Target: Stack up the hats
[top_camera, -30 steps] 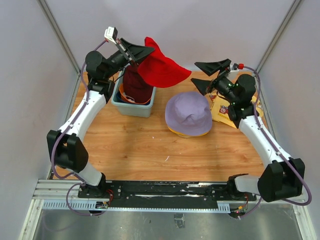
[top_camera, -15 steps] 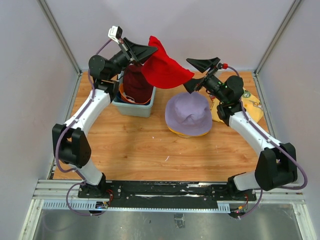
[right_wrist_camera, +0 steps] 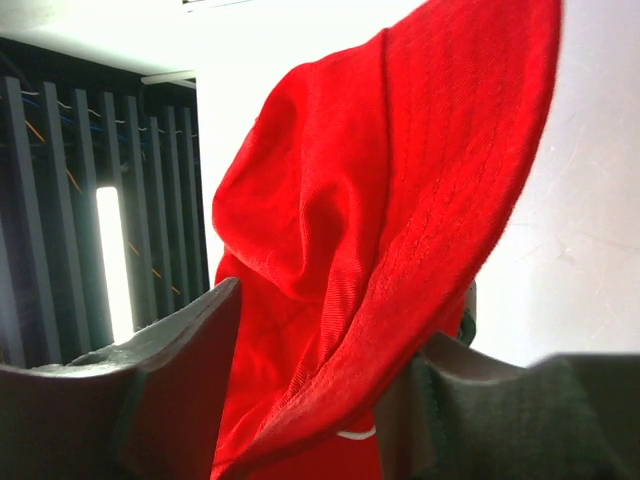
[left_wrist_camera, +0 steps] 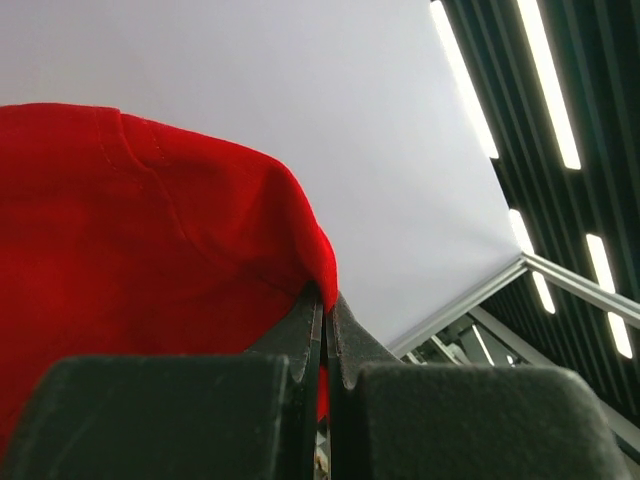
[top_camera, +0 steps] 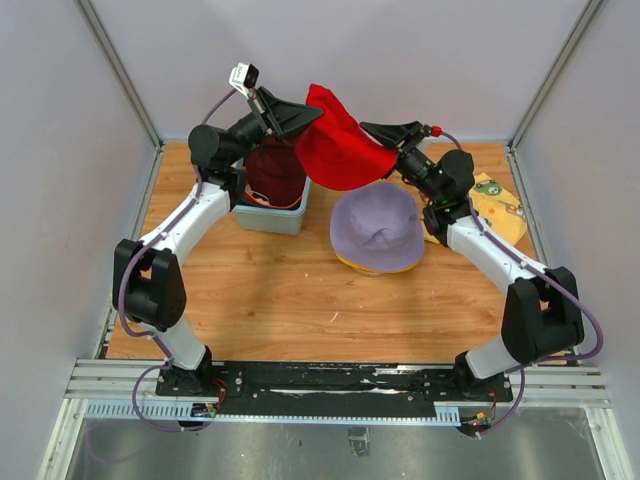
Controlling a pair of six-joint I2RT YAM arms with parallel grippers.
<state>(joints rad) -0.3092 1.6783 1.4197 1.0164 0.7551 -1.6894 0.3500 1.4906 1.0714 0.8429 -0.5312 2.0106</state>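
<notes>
A red hat (top_camera: 340,150) is being held aloft above the table (top_camera: 260,290), over the gap between the teal tub (top_camera: 270,215) and a lavender hat (top_camera: 377,228), which is being borne on a yellow hat (top_camera: 375,266). One side of its brim is being pinched by the tightly closed left gripper (top_camera: 315,115). The opposite edge is being flanked by the right gripper (top_camera: 378,135), whose fingers (right_wrist_camera: 180,350) are being kept apart with fabric between them; whether it is clamped cannot be told. A maroon hat (top_camera: 275,172) is being housed in the tub.
</notes>
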